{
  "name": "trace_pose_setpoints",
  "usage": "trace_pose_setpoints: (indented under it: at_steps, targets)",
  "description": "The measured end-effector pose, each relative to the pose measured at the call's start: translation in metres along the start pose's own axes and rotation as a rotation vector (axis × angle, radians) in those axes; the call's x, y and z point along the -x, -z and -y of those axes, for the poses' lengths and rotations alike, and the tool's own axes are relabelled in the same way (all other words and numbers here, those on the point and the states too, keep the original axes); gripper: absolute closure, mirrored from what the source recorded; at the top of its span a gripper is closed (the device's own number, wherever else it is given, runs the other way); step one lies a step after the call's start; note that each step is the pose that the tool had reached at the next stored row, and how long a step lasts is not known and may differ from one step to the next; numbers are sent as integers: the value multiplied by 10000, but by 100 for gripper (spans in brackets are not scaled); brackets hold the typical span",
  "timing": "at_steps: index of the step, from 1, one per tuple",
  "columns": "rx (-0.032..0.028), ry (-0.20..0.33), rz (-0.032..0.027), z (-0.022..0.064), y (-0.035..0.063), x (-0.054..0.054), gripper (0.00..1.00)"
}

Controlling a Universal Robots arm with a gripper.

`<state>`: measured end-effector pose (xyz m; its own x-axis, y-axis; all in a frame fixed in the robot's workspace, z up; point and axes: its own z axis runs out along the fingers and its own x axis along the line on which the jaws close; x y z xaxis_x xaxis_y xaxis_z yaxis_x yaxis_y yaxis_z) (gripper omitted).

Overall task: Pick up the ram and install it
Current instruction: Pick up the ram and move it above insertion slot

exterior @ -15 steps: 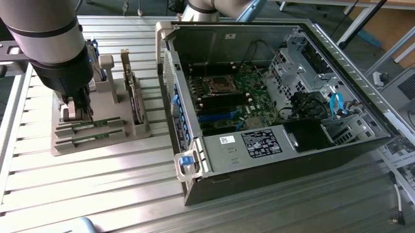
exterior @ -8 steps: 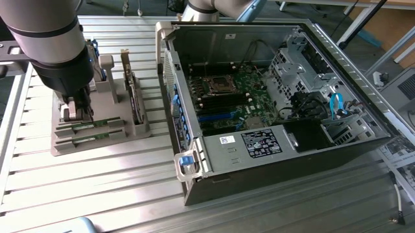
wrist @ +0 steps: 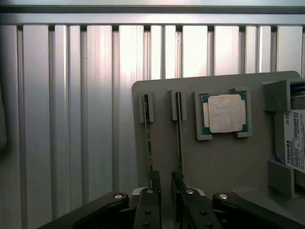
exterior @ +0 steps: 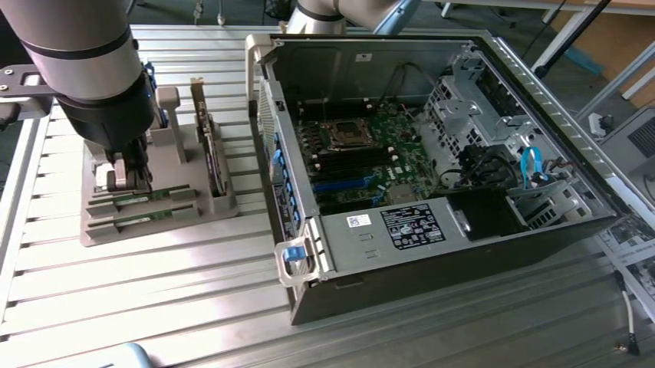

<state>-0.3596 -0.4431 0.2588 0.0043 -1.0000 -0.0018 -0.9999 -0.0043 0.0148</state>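
My pincer (wrist: 167, 210) hangs open and empty just over the grey holder (wrist: 228, 162) on the counter (wrist: 71, 119). There the ram (wrist: 178, 138) stands on edge in a slot beside its twin (wrist: 147, 138). It is a thin green board, edge-on to me. I judge it light, stiff and brittle, so I should pinch its flat faces mid-length, gently.

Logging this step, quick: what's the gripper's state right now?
Gripper: open, holding nothing, just over the two ram sticks in their grey holder.
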Motion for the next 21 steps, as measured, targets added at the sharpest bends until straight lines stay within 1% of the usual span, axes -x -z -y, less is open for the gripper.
trace_pose_setpoints:
  at_steps: [4, 11, 21]
  targets:
    - [0, 0, 0, 1, 0, -1, 76]
    - [1, 0, 0, 2, 0, -32, 76]
    - [0, 0, 0, 10, 1, -107, 76]
